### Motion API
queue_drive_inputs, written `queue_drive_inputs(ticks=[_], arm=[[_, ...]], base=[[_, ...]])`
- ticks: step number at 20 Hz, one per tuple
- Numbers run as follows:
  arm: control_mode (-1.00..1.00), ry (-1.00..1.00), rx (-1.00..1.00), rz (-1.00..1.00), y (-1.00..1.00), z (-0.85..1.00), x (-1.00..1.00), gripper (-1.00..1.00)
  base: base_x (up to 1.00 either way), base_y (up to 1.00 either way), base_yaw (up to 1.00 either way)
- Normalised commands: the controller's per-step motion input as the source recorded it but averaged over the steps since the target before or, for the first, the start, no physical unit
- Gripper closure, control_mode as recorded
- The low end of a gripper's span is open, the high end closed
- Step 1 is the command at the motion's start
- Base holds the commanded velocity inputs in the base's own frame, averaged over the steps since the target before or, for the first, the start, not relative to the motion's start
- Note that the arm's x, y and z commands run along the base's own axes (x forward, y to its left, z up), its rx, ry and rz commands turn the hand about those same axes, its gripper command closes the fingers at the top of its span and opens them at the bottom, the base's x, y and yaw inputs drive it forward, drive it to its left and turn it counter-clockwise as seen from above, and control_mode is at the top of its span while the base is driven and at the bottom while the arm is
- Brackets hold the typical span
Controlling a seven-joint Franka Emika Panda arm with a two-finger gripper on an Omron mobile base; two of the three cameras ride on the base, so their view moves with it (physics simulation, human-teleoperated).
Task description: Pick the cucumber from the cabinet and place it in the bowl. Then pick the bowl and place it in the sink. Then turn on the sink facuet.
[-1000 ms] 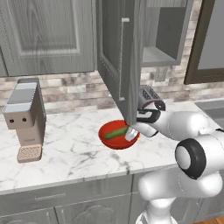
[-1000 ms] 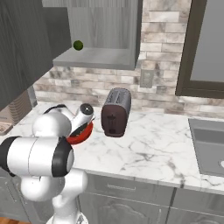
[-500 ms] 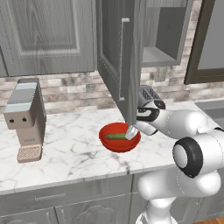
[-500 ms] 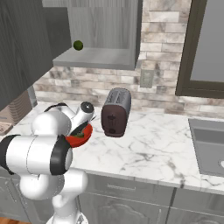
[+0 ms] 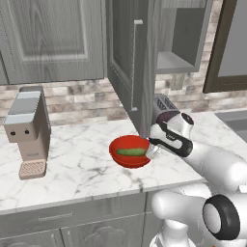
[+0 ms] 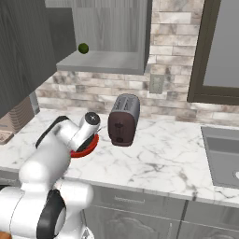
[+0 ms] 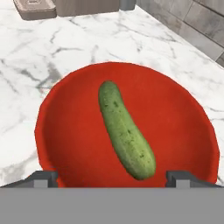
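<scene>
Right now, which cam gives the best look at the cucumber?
Hand view: the cucumber lies whole and unobstructed inside the red bowl, seen from close above. Left base view shows it small, its right end at the tool. In the right base view the arm covers the bowl's inside.

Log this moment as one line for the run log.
cucumber: lying in bowl | gripper: open, over bowl's near rim | bowl: on counter | next: grasp bowl

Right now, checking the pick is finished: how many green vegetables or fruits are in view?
2: the slender green cucumber lying in the glossy red bowl, and a small round green item on the open cabinet's shelf. Others may be hidden.
</scene>
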Motion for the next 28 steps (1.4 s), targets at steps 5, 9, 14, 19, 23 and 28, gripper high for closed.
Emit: queue_drive_inputs(ticks=[5,9,14,19,23,28], arm=[[-1.00,0.01,-0.18,0.02,0.18,0.55,-0.53,-1.00],[-1.00,0.01,-0.33,0.04,0.34,0.03,-0.25,-1.00],[-1.00,-0.01,-0.30,0.05,0.23,-0.09,0.00,-1.00],[-1.00,0.00,-0.23,0.05,0.01,-0.09,0.17,-1.00],[-1.00,0.00,-0.19,0.01,0.00,-0.11,0.10,-1.00],[-1.00,0.00,-0.09,0.00,0.00,-0.22,0.00,-1.00]], base=[[0.00,0.00,0.00],[0.00,0.00,0.00],[0.00,0.00,0.00],[0.00,0.00,0.00],[0.00,0.00,0.00],[0.00,0.00,0.00]])
